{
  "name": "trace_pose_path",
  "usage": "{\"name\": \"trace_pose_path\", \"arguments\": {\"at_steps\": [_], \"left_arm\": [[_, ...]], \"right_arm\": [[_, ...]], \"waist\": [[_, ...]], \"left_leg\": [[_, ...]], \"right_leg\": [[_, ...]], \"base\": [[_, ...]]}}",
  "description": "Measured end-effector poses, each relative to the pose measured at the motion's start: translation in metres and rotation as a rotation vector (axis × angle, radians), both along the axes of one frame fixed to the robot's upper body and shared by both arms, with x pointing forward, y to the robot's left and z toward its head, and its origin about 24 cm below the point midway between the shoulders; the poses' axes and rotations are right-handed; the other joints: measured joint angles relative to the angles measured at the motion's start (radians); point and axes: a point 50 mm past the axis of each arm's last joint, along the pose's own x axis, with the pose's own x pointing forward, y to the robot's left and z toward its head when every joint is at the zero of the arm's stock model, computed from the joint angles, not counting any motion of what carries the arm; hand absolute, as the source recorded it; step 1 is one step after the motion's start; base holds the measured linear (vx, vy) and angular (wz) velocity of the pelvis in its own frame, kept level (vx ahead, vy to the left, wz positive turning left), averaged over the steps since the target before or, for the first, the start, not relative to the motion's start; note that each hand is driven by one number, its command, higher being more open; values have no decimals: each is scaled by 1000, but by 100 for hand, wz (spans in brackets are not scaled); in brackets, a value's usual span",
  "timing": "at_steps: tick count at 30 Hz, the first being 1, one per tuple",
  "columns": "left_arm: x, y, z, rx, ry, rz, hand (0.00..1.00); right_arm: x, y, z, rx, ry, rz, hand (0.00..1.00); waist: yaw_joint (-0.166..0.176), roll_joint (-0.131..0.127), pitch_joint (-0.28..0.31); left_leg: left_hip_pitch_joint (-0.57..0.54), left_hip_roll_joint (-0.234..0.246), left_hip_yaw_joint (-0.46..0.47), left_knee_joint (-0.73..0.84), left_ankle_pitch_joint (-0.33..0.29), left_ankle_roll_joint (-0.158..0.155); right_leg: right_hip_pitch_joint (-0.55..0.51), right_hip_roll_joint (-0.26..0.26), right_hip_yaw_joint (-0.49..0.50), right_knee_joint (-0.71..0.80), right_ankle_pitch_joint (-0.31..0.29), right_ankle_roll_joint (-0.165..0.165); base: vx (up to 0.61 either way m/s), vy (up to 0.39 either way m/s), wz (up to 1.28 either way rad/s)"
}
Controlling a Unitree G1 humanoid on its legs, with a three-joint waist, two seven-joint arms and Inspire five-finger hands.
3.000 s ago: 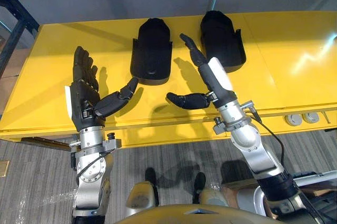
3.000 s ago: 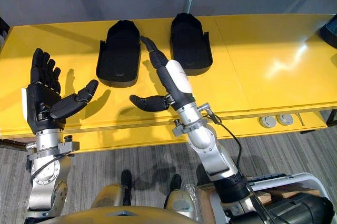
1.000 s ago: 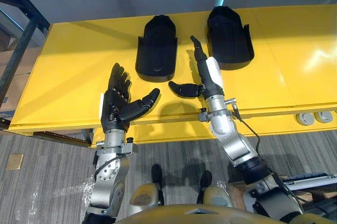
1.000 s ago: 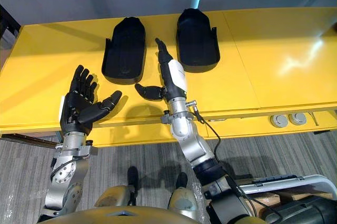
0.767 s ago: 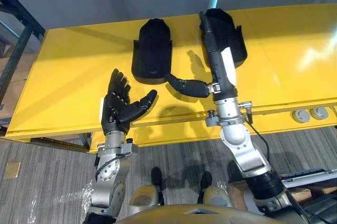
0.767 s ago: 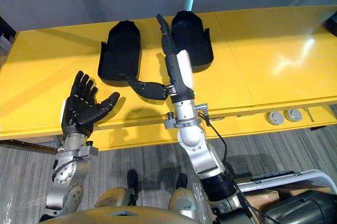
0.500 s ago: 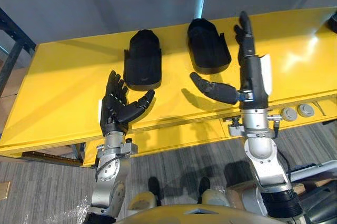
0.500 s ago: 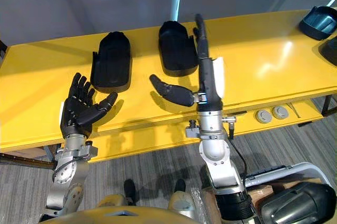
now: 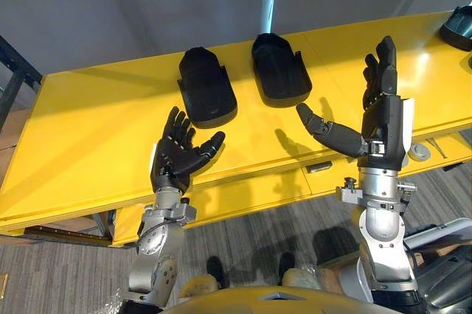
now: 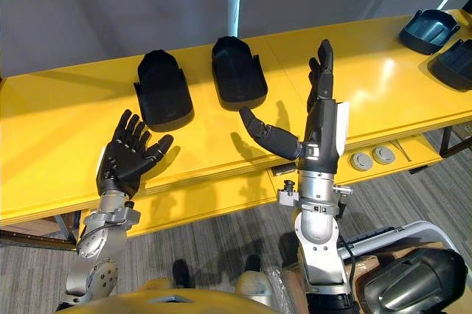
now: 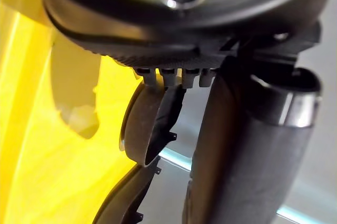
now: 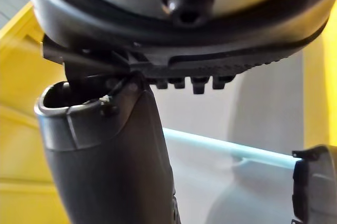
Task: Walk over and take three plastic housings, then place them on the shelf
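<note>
- My left hand is over the near edge of the yellow worktop. Its palm faces right, the fingers are spread and relaxed, the thumb points right, and it holds nothing.
- My right hand stands upright over the near right part of the worktop. Its fingers are straight, the thumb stretches out to the left, and it is empty too.
- Two black plastic housings lie side by side on the far middle of the worktop, the left housing and the right housing. They are close together but not touching.
- The left housing lies just beyond my left hand and a little to its right, untouched.
- The right housing lies beyond my right hand and to its left, clear of the thumb tip.
- At the far right end of the worktop I see a bluish housing. A dark housing sits just nearer, cut off by the view's edge.
- Two round grey fittings sit below the worktop's near edge, right of my right arm.
</note>
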Motion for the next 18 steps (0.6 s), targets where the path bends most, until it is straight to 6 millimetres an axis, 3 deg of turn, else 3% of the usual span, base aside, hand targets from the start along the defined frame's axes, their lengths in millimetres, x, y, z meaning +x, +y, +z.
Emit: {"name": "trace_pose_path", "arguments": {"at_steps": [10, 15, 18], "left_arm": [[-2, 12, -2, 97, 61, 201, 100], [-4, 29, 2, 147, 57, 349, 100], [-6, 37, 9, 142, 25, 403, 100]], "right_arm": [[-1, -2, -12, -63, 97, -51, 100], [2, 0, -13, -47, 143, 78, 100], [3, 11, -18, -5, 182, 180, 100]], "waist": [[3, -1, -1], [10, -2, -1], [20, -9, -5]], "left_leg": [[0, 0, -3, -2, 0, 0], [12, 0, -21, -4, 1, 3], [15, 1, -30, -10, 3, 6]], "right_leg": [[3, 0, -2, 0, 1, 2], [26, 0, -18, -3, 1, 3], [32, 1, -25, -4, 1, 3]], "base": [[-2, 0, 0], [-6, 0, 10], [-18, 2, 7]]}}
